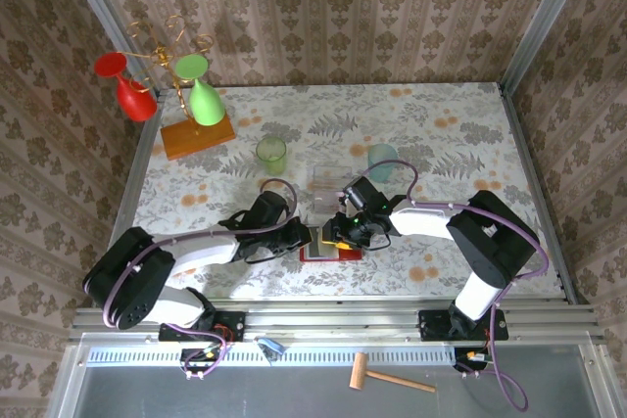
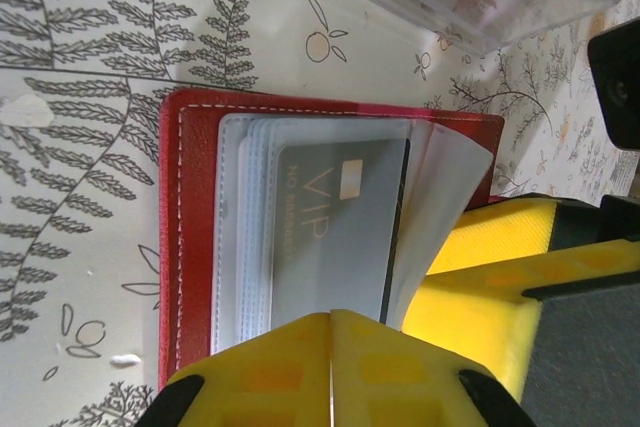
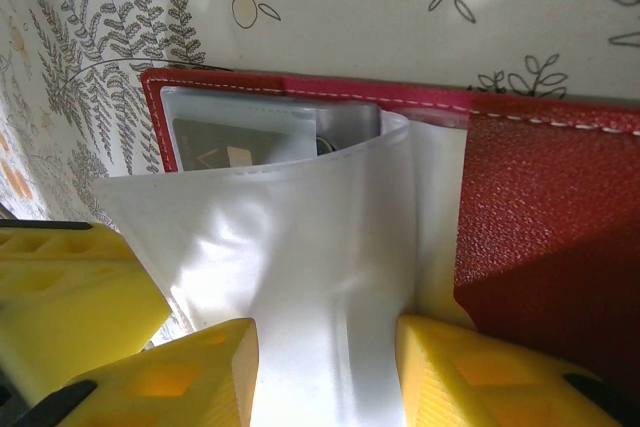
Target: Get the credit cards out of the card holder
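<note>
Surface (image 1: 460, 124) is carrying everything. In the top view the stand (image 1: 196, 136) is sitting off at 10 o'clock, well out of the work spot. The green cup (image 1: 271, 155) and teal cup (image 1: 381, 160) are standing at 11 and 1 o'clock of it. A clear box (image 1: 331, 179) is sitting just at 12 o'clock of the wallet, likely waiting as the drop spot.

Wallet (image 2: 195, 247) is lying open and flat toward the 6 o'clock edge. The arms are flanking it, left at 9, right at 3, so both are reaching it easily.

Left tool (image 2: 330, 332) is sitting with jaws closed, fingers meeting, above the 9 o'clock side of the pocket stack. That's probably lining up on the card's free edge. Can't tell if any edge is nipped between them.

Right tool (image 3: 325, 337) is standing with jaws part-way apart. A sleeve (image 3: 300, 237) is running through the gap and touching both fingers. It reads as the flap being held up and over to 3 o'clock of the card to uncover it. Whether it's being squeezed, can't tell.

Card (image 2: 335, 237), grey with VIP lettering, is lying inside a pocket on the wallet's left half, not out yet. Other cards aren't showing clearly.

Next move is probably calling for an edge grip and a slide toward 6 o'clock, and the risk is dragging the whole wallet along.
</note>
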Controlling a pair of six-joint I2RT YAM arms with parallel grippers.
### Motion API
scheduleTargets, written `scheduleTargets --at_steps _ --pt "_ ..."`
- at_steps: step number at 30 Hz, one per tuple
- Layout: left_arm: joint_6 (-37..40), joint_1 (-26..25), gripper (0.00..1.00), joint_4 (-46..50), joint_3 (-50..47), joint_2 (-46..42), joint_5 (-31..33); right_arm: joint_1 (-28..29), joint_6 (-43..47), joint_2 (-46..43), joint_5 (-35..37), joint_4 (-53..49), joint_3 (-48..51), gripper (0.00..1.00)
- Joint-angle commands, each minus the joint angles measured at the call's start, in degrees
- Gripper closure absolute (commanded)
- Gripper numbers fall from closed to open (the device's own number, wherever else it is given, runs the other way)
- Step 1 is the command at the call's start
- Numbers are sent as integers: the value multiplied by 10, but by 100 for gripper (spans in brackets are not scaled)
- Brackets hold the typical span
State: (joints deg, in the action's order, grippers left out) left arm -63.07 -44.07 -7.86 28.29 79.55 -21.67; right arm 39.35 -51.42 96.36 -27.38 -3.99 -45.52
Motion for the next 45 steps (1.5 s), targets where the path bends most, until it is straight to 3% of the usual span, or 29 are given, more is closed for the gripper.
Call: scheduleTargets --at_steps 1,11,26,45 --pt "-10 -6 92 -27 17 16 -18 -3 -7 -9 -6 1 10 59" --pt "-14 -18 92 -54 31 47 -30 -5 -6 -23 -5 -4 10 59" --pt "-5 -22 92 -59 64 74 -47 -35 15 -125 35 -83 27 55" --pt "-15 -44 92 -109 131 171 -73 -70 43 -217 84 -166 66 57"
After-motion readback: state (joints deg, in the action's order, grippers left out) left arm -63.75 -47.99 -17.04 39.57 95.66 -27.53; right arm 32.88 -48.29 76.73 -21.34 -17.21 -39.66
